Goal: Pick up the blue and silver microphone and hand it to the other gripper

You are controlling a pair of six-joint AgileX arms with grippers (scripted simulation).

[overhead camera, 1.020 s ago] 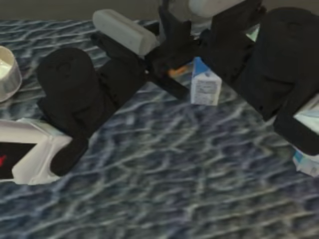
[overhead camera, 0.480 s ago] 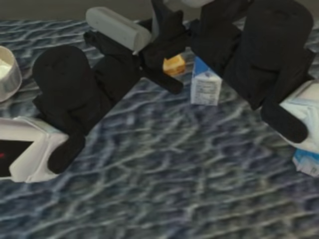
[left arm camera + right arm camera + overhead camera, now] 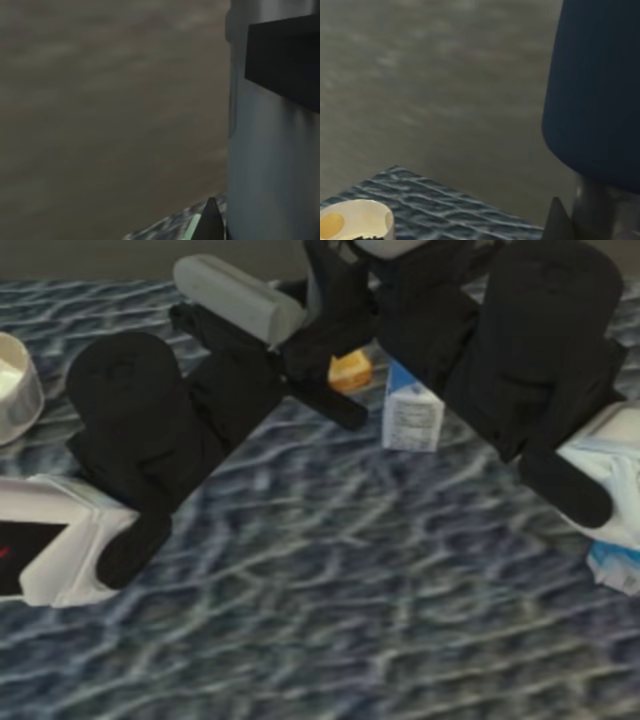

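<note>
The near part of the patterned worktop (image 3: pixel 330 620) lies bare. Beyond it stand the milk carton (image 3: pixel 412 412) and, just beside it, a small orange block (image 3: pixel 350 370). A second ago the block was mostly hidden under the left gripper (image 3: pixel 318 345). That gripper has since drawn toward the far left, uncovering it, while the right arm swung in toward the far middle. Over the last half-second almost nothing has shifted, which suggests both arms have settled at a meeting point. The right gripper (image 3: pixel 405 300) sits close beside the left one at the worktop's far edge. The blue and silver microphone (image 3: pixel 595 90) is lifted off the surface between them. Each wrist view shows it close up – the dark head in the right, the grey handle (image 3: pixel 272 165) in the left. The handover looks to be under way, but it cannot be told whether either pair of jaws is clamped or spread.
</note>
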